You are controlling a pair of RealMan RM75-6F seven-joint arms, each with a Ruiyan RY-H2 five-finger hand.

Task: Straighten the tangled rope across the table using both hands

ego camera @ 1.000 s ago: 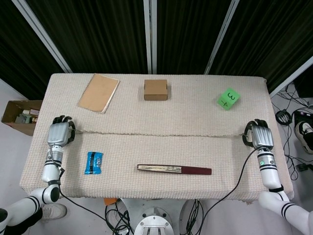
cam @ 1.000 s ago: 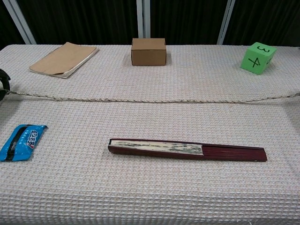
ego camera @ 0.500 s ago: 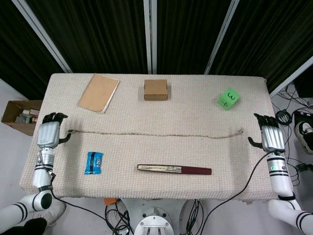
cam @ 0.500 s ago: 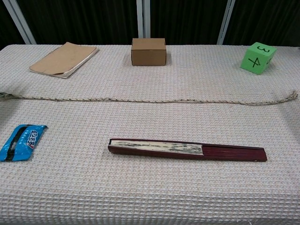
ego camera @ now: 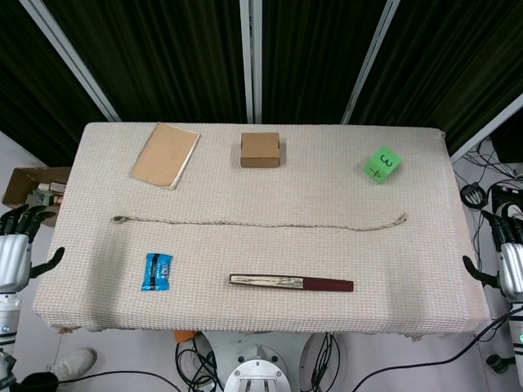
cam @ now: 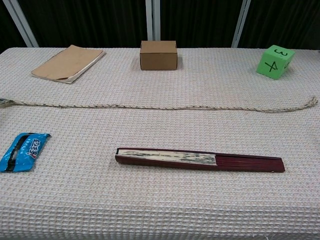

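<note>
Head view, rope (ego camera: 260, 223) straight across table (ego camera: 270, 175), both hands off-table, empty

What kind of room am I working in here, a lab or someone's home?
Most likely a lab or test bay: black curtains behind the cloth-covered table, loose cables on the floor, and assorted props like a green numbered cube.

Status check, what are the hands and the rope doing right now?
Left hand open, off the table edge. Right hand open, off the other edge. Rope lies nearly straight across the table, untouched. Folded fan and blue packet sit apart from it.
</note>
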